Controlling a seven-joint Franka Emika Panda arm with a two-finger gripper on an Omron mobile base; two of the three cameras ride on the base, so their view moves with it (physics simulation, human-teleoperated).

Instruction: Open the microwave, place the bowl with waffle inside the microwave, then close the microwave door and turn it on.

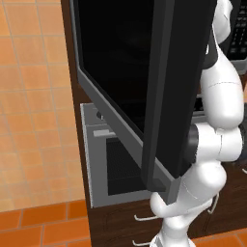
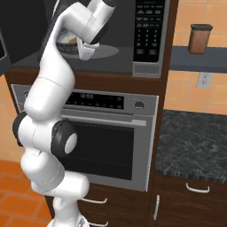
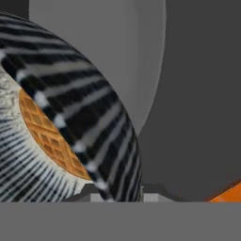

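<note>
The microwave [image 2: 150, 31] stands open, and its door [image 1: 120, 62], a black glass panel with a grey edge, is swung far out to the left. My arm reaches into the cavity. The bowl [image 2: 67, 43] hangs just under my hand at the left side of the grey turntable [image 2: 108, 52]. Close up, the bowl [image 3: 84, 117] is black with white stripes and has the orange waffle [image 3: 44, 132] inside. Its rim runs down between the tips of my gripper [image 3: 121, 194], which is shut on it.
A silver oven [image 2: 111, 133] with a digital display sits below the microwave. To the right, a dark stone counter [image 2: 195, 137] lies under a shelf holding a brown jar [image 2: 200, 39]. The open door blocks the space left of the arm. Drawers with white handles run below.
</note>
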